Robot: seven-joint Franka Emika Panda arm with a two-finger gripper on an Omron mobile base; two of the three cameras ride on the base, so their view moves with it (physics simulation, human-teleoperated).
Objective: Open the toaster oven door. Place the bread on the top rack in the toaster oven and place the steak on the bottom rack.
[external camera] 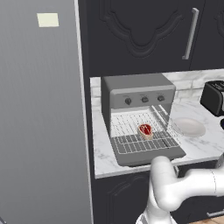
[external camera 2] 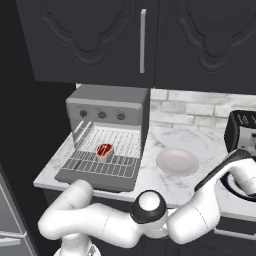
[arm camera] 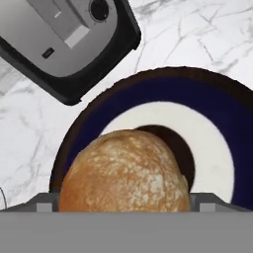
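Note:
The bread (arm camera: 123,173), a round brown bun, lies on a dark blue plate (arm camera: 217,148) with a white centre, very close in the hand view. My gripper (arm camera: 126,203) is right at it, a grey fingertip edge (arm camera: 48,201) showing on either side; contact is hidden. The toaster oven (external camera: 138,89) stands at the counter's left with its door (external camera: 148,155) folded down flat. The steak (external camera: 145,130), red with a pale rim, rests on the bottom rack (external camera: 144,143), which is pulled out over the door. In the right base view my arm reaches right to the plate (external camera 2: 234,192).
A white bowl (external camera 2: 177,161) sits on the marble counter between the oven and the dark plate. A black toaster (external camera 2: 242,131) stands just behind the plate, close to my hand. A tall grey fridge side (external camera: 41,113) walls the left.

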